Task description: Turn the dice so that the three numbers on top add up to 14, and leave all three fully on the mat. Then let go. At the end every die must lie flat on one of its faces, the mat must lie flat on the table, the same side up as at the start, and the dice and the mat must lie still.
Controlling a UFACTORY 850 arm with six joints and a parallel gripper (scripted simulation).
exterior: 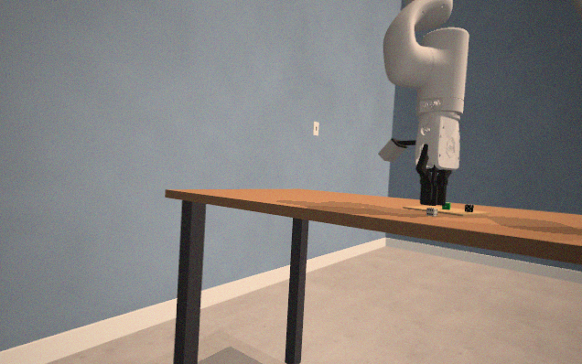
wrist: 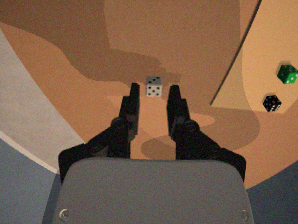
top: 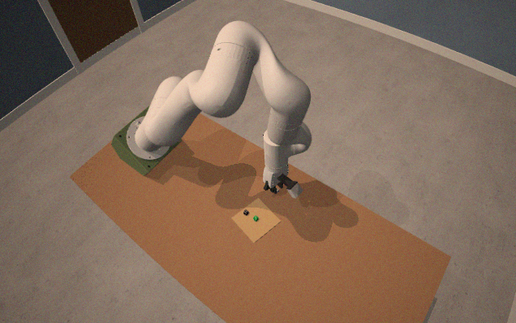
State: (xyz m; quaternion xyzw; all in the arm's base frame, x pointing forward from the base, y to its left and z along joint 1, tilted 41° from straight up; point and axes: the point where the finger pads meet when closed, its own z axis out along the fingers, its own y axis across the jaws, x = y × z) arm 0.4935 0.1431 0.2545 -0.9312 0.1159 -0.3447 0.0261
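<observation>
A white die (wrist: 153, 86) lies on the bare table, off the tan mat (top: 254, 221). It also shows in the side view (exterior: 431, 211). A green die (top: 255, 218) and a black die (top: 246, 212) lie on the mat; the wrist view shows them at the right, green (wrist: 288, 74) and black (wrist: 270, 103). My gripper (wrist: 154, 95) points straight down over the white die, low above the table, fingers partly open with the die showing in the gap between the tips. Nothing is held. In the overhead view the gripper (top: 273, 187) hides the white die.
The mat's near corner (wrist: 220, 99) lies just right of my fingers. The table's edge and the grey floor (wrist: 27, 96) show at the left of the wrist view. The arm's green base (top: 138, 152) stands at the table's far end.
</observation>
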